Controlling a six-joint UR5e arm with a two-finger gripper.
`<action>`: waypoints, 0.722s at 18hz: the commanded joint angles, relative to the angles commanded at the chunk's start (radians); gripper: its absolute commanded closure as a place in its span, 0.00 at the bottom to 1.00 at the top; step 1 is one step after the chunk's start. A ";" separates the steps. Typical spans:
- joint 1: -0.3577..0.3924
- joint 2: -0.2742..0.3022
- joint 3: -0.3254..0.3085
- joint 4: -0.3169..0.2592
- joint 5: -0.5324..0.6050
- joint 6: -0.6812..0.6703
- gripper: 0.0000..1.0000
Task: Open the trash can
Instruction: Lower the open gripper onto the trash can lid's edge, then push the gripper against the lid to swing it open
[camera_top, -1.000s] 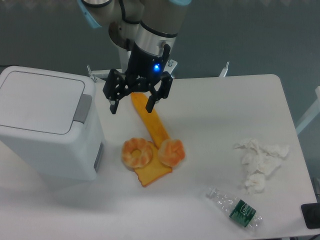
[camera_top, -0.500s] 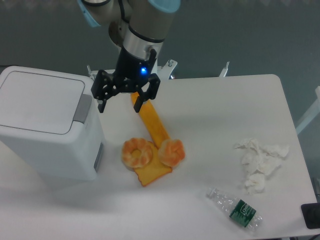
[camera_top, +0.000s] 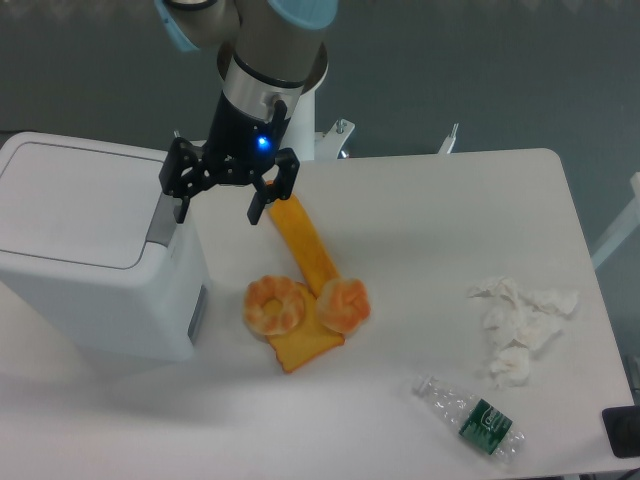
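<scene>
Gripper (camera_top: 220, 206) hangs with jaws spread wide, holding nothing; trash can (camera_top: 85, 245), lid shut, sits directly left, its grey button strip (camera_top: 165, 216) beneath one finger. Orange peel (camera_top: 306, 266) lies below-right, crumpled tissue (camera_top: 521, 323) and plastic bottle (camera_top: 470, 415) far right

A white desk (camera_top: 450, 240) with rounded corners fills most of the view, its surface smooth and evenly lit, with soft, faint shadows. Behind it the floor (camera_top: 480, 70) is a plain dark grey-teal, dim compared with the bright desktop. Along the desk's far edge, two small metal brackets (camera_top: 448, 137) stick up, one near the middle and one further right. At the right border a pale slanted bar (camera_top: 615, 238) shows beside the desk, only partly in view. A dark flat thing (camera_top: 624, 432) sits at the desk's near right corner, cut off by the frame.
</scene>
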 joint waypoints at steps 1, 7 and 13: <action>0.000 0.000 -0.002 0.000 0.000 0.000 0.00; 0.000 -0.003 -0.015 0.000 0.000 0.002 0.00; 0.000 -0.003 -0.029 0.000 0.000 0.003 0.00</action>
